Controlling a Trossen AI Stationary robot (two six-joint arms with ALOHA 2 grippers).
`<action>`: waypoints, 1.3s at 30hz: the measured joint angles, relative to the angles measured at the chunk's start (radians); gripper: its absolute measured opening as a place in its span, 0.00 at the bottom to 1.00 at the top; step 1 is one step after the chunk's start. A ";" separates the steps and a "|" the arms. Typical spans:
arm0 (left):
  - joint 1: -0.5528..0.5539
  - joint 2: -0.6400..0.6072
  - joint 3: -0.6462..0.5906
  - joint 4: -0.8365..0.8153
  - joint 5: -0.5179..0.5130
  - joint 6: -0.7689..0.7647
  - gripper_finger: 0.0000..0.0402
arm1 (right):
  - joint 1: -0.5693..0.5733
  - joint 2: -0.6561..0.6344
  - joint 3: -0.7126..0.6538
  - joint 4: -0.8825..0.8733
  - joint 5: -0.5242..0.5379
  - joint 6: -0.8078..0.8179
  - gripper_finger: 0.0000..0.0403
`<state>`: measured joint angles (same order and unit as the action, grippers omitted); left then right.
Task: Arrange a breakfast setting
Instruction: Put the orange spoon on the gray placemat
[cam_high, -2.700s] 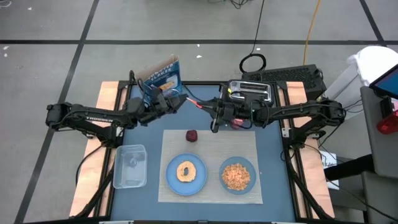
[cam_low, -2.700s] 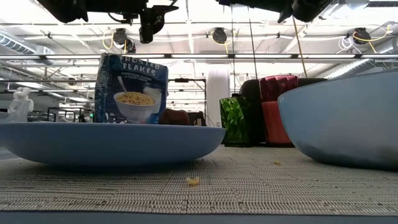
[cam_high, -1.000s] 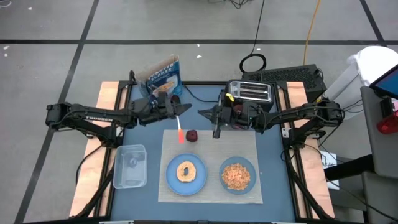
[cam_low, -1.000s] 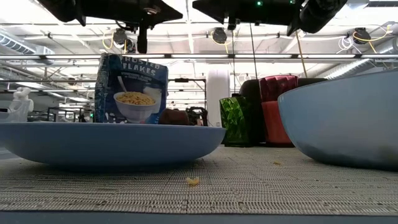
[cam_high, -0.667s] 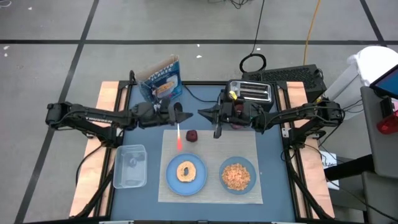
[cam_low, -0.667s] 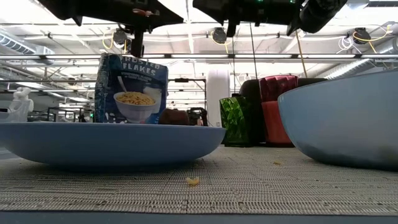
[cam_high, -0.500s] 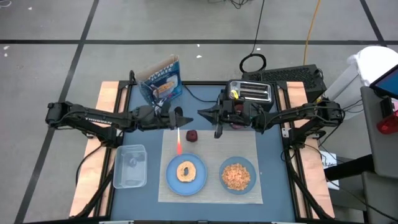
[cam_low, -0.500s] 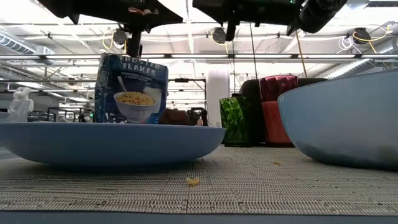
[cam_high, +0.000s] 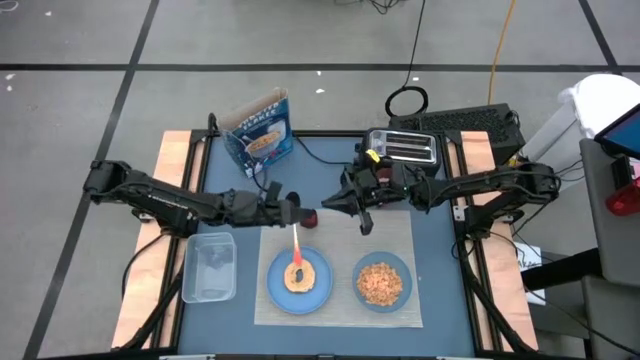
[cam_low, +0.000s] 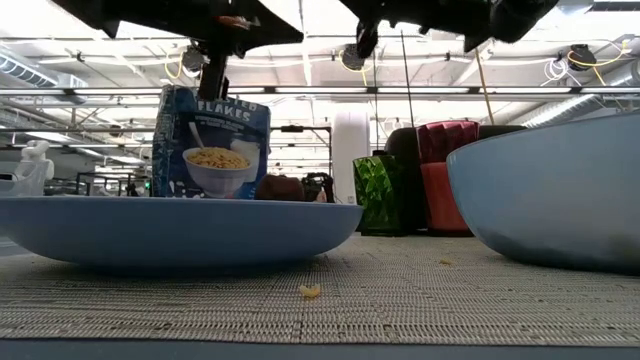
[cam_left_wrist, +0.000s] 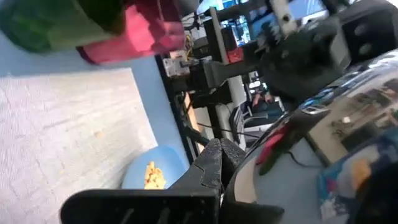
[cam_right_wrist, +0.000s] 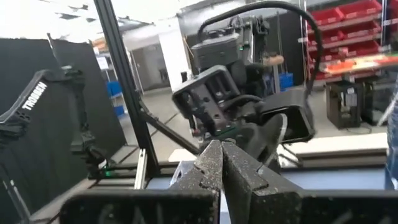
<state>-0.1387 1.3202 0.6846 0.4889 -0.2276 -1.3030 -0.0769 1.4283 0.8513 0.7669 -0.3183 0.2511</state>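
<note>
One plate (cam_high: 273, 287), one bagel (cam_high: 298, 278), one bowl (cam_high: 381, 262), one spoon (cam_high: 297, 243).

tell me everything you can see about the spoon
The spoon has a bright orange handle; its bowl end shows too, and is shiny metal. The handle looks like plastic. It hangs from the shut left gripper and points toward the table's near edge, its lower end over the bagel on the plate. Whether it touches the bagel cannot be told. The dark-red fruit lies just beside the gripper.
</note>
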 joint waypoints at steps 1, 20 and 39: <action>-0.010 0.015 0.000 0.011 -0.010 -0.006 0.01 | 0.000 -0.021 0.000 -0.039 0.000 -0.001 0.00; -0.141 0.435 0.220 0.236 -0.071 0.048 0.01 | 0.000 -0.327 0.000 -0.549 0.003 -0.046 0.00; -0.165 0.528 0.301 0.185 -0.069 0.120 0.01 | 0.013 -0.311 0.000 -0.732 -0.157 0.079 0.26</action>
<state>-0.3035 1.8482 0.9855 0.6737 -0.2962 -1.1828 -0.0635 1.1170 0.8513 0.0351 -0.4754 0.3304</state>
